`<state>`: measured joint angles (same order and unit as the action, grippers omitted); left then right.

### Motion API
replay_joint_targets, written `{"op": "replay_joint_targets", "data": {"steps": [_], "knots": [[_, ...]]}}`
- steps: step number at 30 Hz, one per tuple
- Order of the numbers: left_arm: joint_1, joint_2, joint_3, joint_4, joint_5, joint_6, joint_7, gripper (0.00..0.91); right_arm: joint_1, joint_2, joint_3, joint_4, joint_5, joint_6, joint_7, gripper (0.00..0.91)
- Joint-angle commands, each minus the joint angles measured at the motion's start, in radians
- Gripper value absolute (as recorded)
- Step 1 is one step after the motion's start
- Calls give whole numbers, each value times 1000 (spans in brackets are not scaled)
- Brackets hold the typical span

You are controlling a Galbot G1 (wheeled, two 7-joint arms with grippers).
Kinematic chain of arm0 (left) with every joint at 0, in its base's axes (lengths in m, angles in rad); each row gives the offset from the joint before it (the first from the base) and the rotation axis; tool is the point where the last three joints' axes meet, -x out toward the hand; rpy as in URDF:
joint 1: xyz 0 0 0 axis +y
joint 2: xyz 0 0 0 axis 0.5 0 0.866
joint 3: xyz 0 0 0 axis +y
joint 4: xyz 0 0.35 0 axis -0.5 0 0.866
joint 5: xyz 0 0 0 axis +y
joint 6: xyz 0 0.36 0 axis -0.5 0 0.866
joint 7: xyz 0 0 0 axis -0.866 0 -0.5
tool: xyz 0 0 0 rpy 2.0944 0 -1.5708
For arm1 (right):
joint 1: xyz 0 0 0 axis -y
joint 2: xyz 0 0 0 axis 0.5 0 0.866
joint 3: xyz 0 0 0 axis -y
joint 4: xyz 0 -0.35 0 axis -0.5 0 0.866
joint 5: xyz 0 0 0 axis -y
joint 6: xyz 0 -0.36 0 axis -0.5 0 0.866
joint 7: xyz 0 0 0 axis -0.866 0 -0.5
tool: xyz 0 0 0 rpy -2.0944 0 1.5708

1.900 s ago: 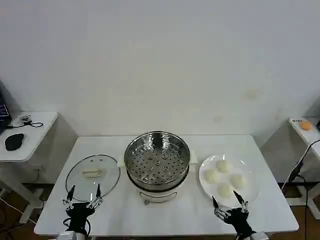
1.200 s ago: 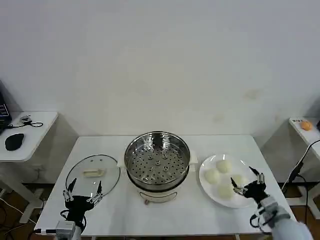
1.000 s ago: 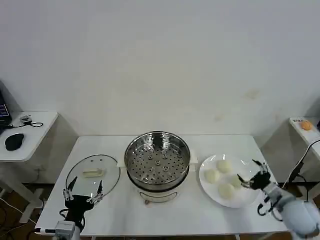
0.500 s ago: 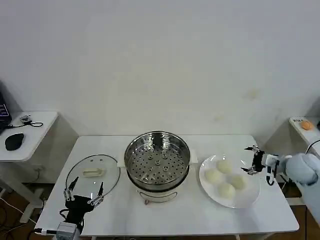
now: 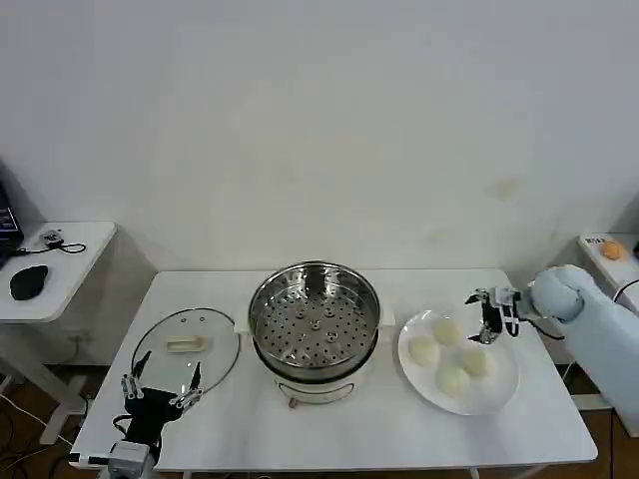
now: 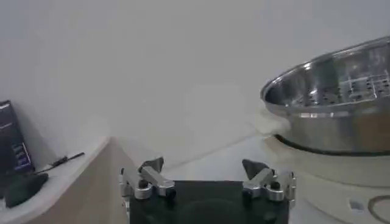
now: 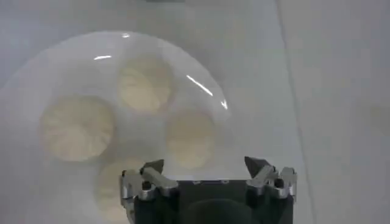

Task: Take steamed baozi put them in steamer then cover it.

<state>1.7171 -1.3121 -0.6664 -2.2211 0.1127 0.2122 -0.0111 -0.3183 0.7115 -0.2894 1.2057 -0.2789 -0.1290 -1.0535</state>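
Several pale steamed baozi (image 5: 446, 330) (image 7: 190, 137) lie on a white plate (image 5: 494, 394) (image 7: 36, 67) at the right of the table. The steel steamer (image 5: 315, 319) (image 6: 335, 103) stands uncovered in the middle, its perforated tray bare. Its cover (image 5: 186, 347), a glass lid with a cream handle, lies flat to the left. My right gripper (image 5: 481, 317) (image 7: 207, 167) hovers open over the plate's far right edge, close to the baozi, holding nothing. My left gripper (image 5: 158, 384) (image 6: 204, 167) stays open near the front edge, just in front of the cover.
The white table (image 5: 339, 434) has bare surface in front of the steamer and plate. A side table (image 5: 60, 249) with a black mouse stands to the left, and another small table (image 5: 604, 249) with an orange object to the right.
My right gripper has swung from the table's front edge, round the plate's right side, up to its far right rim. The left gripper has barely moved. The baozi lie as before.
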Motion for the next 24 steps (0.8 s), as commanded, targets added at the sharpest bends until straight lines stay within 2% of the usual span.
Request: {"op": "replay_joint_targets", "data": {"steps": [1, 4, 6, 8, 13, 16, 18, 24], "knots": [[-1, -2, 2, 2, 8, 0, 5, 907, 116, 57, -165, -98, -8, -1, -33, 907], [-6, 1, 1, 4, 9, 0, 3, 907, 110, 81, -159, -119, -4, -6, -19, 907], [-8, 1, 1, 4, 11, 1, 3, 907, 107, 94, -158, -131, -18, -8, -13, 856], [-10, 2, 2, 4, 12, 2, 3, 907, 107, 101, -160, -139, -26, -14, -6, 846], [-7, 0, -2, 7, 10, 0, 3, 907, 116, 122, -161, -175, -48, -19, 9, 736], [-5, 0, -5, 9, 9, 0, 2, 907, 118, 126, -164, -185, -58, -21, 11, 625], [-5, 0, -7, 9, 9, 0, 1, 907, 120, 127, -165, -186, -63, -25, 10, 584], [-5, -1, -7, 10, 10, 1, 1, 907, 122, 123, -176, -185, -56, -32, 2, 544]]}}
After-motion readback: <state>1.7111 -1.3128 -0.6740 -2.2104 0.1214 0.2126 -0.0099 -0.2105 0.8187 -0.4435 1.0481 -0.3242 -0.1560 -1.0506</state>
